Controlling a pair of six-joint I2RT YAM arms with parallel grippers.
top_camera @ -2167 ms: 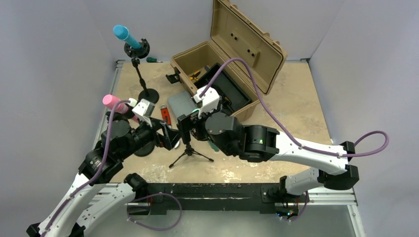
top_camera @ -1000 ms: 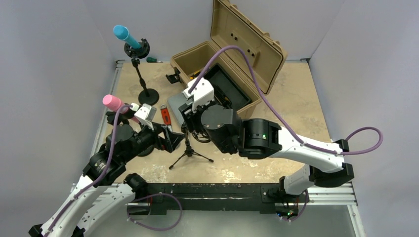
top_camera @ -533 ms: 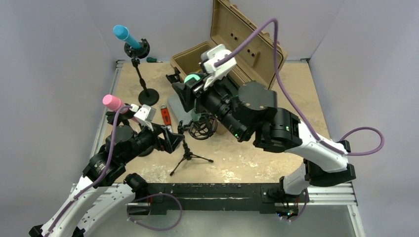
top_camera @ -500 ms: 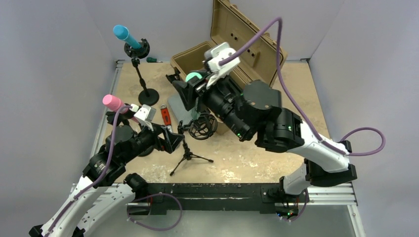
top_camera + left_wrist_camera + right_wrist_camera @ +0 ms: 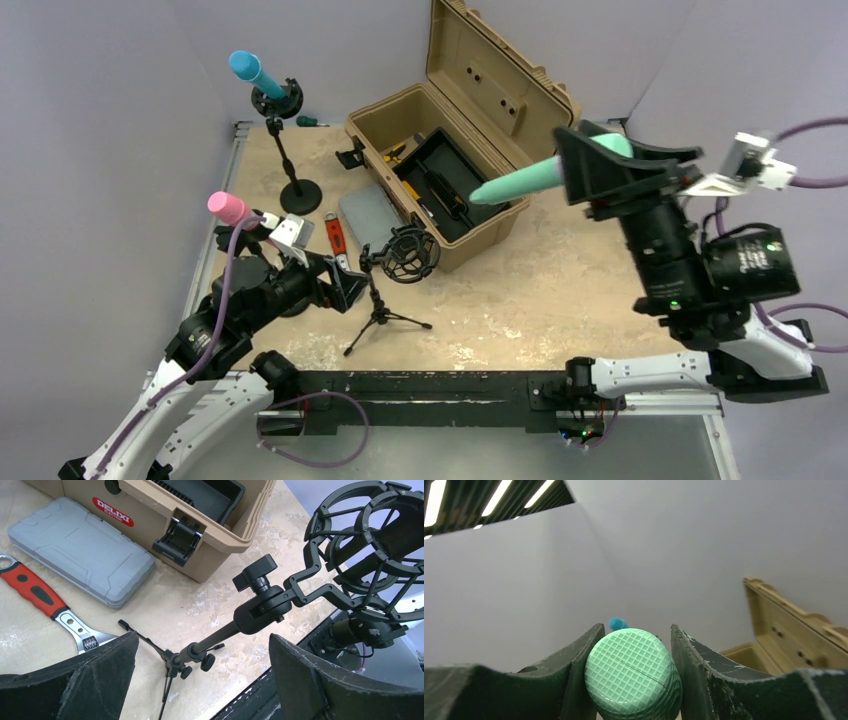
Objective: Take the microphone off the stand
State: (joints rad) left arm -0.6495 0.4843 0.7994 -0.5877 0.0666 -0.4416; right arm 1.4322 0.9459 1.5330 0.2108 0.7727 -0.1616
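The green microphone [image 5: 520, 180] is in the air over the table's right half, clear of its stand, and my right gripper [image 5: 565, 165] is shut on it. The right wrist view shows its meshed head [image 5: 633, 672] wedged between the two fingers of that gripper [image 5: 636, 627]. The black tripod stand [image 5: 380, 315] stands mid-table with its round shock mount [image 5: 408, 253] empty. My left gripper [image 5: 345, 285] is open just left of the stand; in the left wrist view the pole [image 5: 215, 640] runs between its spread fingers [image 5: 202, 636], touching neither, with the mount [image 5: 370, 545] at upper right.
An open tan toolbox [image 5: 440, 130] sits at the back, with a grey case [image 5: 368, 215] and a red-handled wrench [image 5: 335, 232] in front of it. A blue microphone [image 5: 255, 72] and a pink one [image 5: 228, 208] stand on other stands at the left.
My right arm has drawn the green microphone out of the shock mount and swung it up and far to the right. The left arm has stayed put, still open.
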